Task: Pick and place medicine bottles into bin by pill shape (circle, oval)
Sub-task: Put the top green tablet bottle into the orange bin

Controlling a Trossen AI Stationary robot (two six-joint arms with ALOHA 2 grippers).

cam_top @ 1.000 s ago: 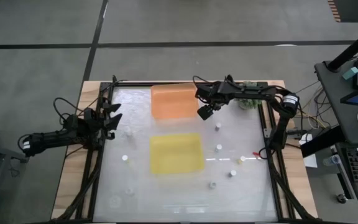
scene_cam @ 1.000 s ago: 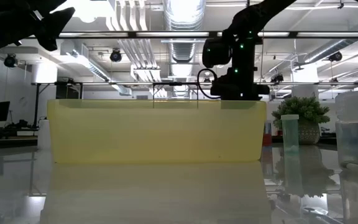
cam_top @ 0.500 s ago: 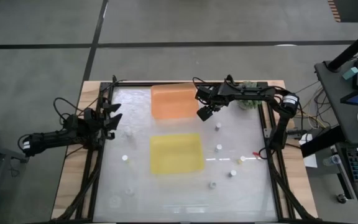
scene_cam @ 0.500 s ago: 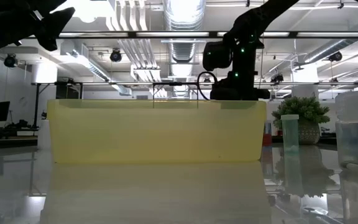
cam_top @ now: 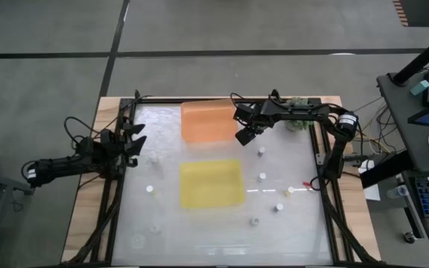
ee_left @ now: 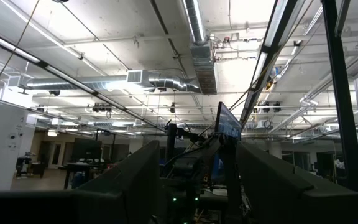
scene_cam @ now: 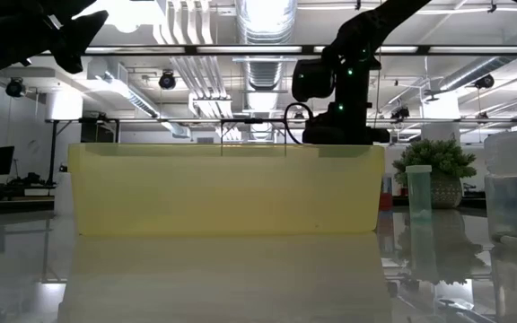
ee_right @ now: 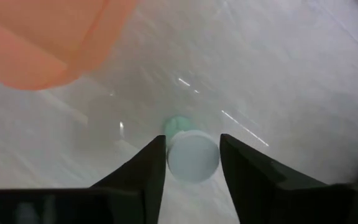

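Note:
My right gripper [cam_top: 244, 137] hangs above the table just off the right side of the orange bin [cam_top: 208, 121]. It is shut on a small medicine bottle with a white cap [ee_right: 192, 156]. In the high view the gripper hides the bottle. In the low view the gripper [scene_cam: 337, 135] stands above and behind the yellow bin [scene_cam: 227, 190]. Several other white-capped bottles stand upright on the table, for instance one bottle [cam_top: 261, 152] and another [cam_top: 154, 158]. My left gripper [cam_top: 135, 140] is open and empty at the table's left edge. My right gripper pinches the bottle between its two fingers, at the sides of the white cap [ee_right: 173, 158]. The fingers [ee_right: 148, 174] come from above, pointing down. The bottle still stands on the table, and its greenish body shows just beyond the cap.
The yellow bin [cam_top: 211, 183] lies at the table's middle, the orange bin behind it. A green plant ball [cam_top: 299, 123] sits at the far right. Loose bottles [cam_top: 278, 208] stand right of the yellow bin and some [cam_top: 149, 189] to its left. A black frame [cam_top: 118, 201] borders the table.
My right gripper has closed on the bottle. My left arm has kept still.

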